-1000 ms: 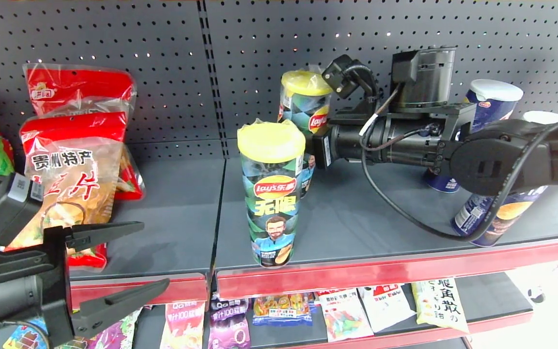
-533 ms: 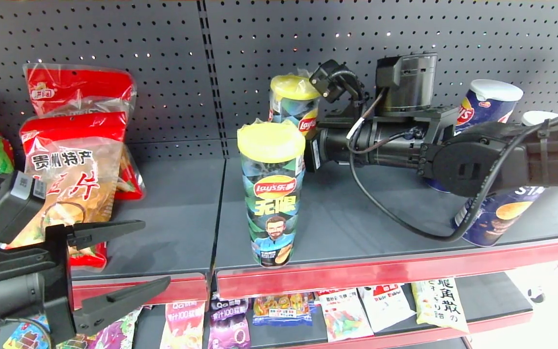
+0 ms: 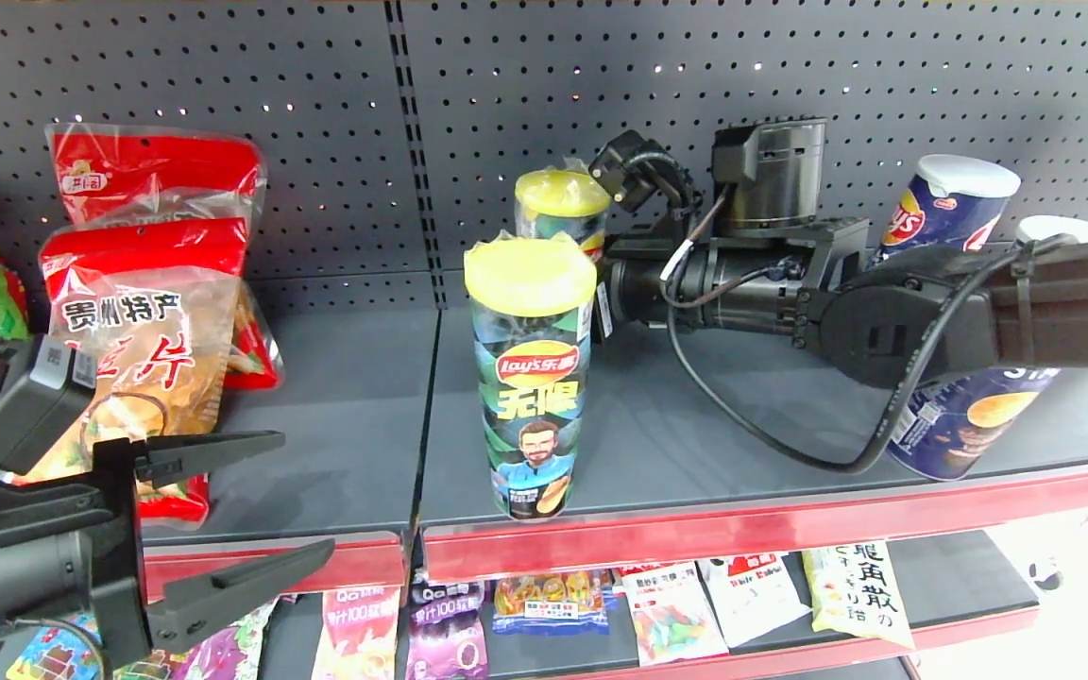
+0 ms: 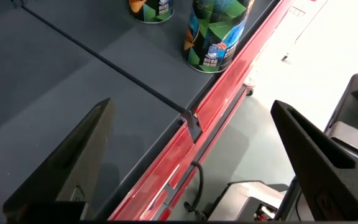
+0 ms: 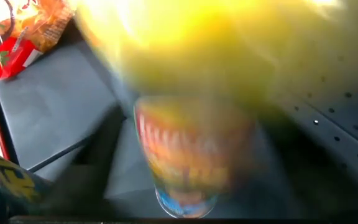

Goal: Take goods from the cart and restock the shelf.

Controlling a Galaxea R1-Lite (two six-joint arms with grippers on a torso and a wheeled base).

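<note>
Mid-restock: right tool (image 3: 601, 283) opening around a yellow-lidded chip can (image 3: 561, 203) just behind the front chip can (image 3: 530, 378) already standing at the shelf (image 3: 695, 425) edge, releasing the rear can (base contact unclear), while left tool (image 3: 303, 493), left of that front can, gapes wide and empty.

We take the front can (image 3: 530, 378), upright at the front edge of the shelf (image 3: 676, 444), as our landmark. Directly behind it, nearer the pegboard (image 3: 317, 94), is the rear can (image 3: 561, 203). Snack bags (image 3: 143, 321) stand to its left. Well to its right lean a far can (image 3: 945, 212) and a near can (image 3: 964, 420). Below it, on the lower shelf, lie small packets (image 3: 667, 604).
</note>
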